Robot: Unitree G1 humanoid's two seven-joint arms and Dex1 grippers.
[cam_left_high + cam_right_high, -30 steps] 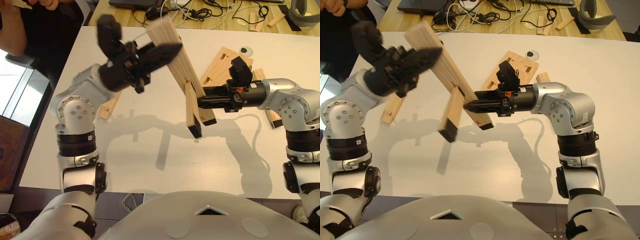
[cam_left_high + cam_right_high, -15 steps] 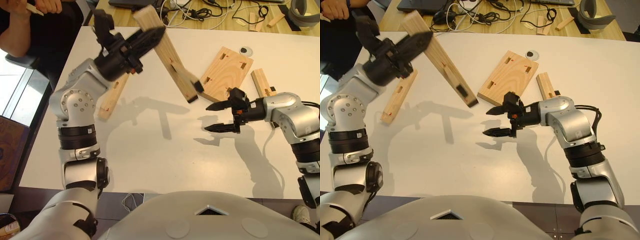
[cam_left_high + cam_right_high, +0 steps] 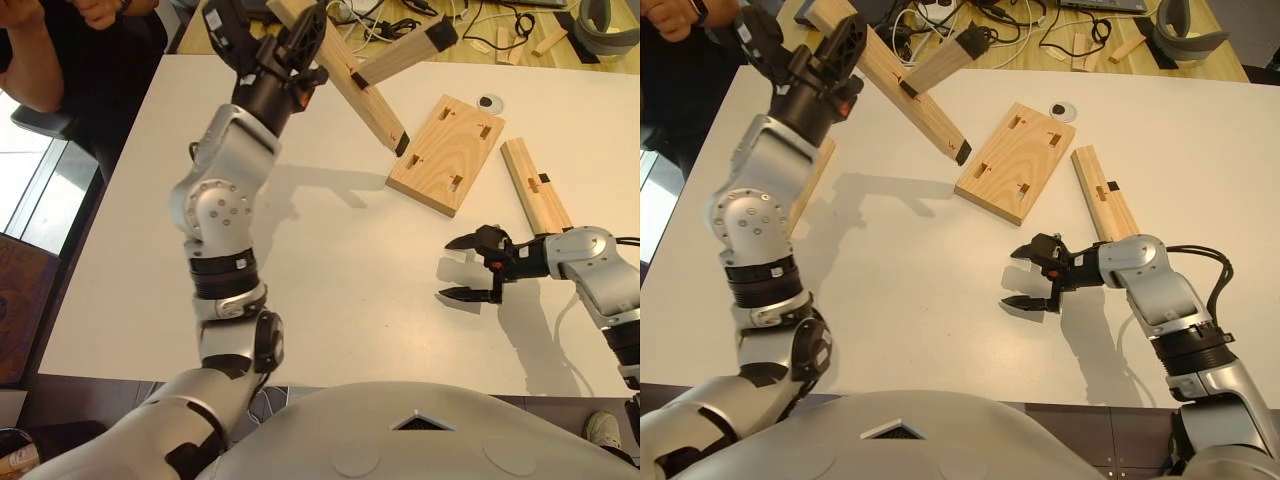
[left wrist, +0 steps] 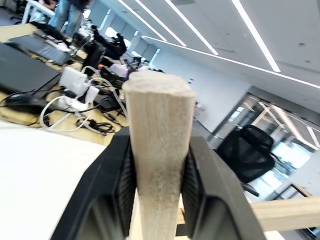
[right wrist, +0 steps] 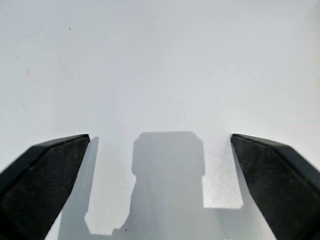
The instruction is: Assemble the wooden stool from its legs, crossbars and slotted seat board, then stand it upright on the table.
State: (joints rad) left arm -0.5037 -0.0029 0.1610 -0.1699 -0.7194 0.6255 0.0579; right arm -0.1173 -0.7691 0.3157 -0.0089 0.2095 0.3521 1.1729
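Observation:
My left gripper is raised over the table's far left and is shut on a long wooden leg. The leg slopes down toward the slotted seat board, its dark tip hanging just above the table. A crossbar juts from the leg's middle toward the far side. In the left wrist view the leg's end sits clamped between both fingers. A second leg lies flat to the right of the seat board. A third leg lies at the far left behind my left arm. My right gripper hovers open and empty, low over bare table.
A small round disc lies just beyond the seat board. Behind the white table stands a wooden desk with cables, a laptop and wood offcuts. A person sits at the far left corner. The table's near half is bare.
The right gripper let go of the crossbar, opened and drew back to the near right. The left arm swung the leg with its crossbar toward the far side.

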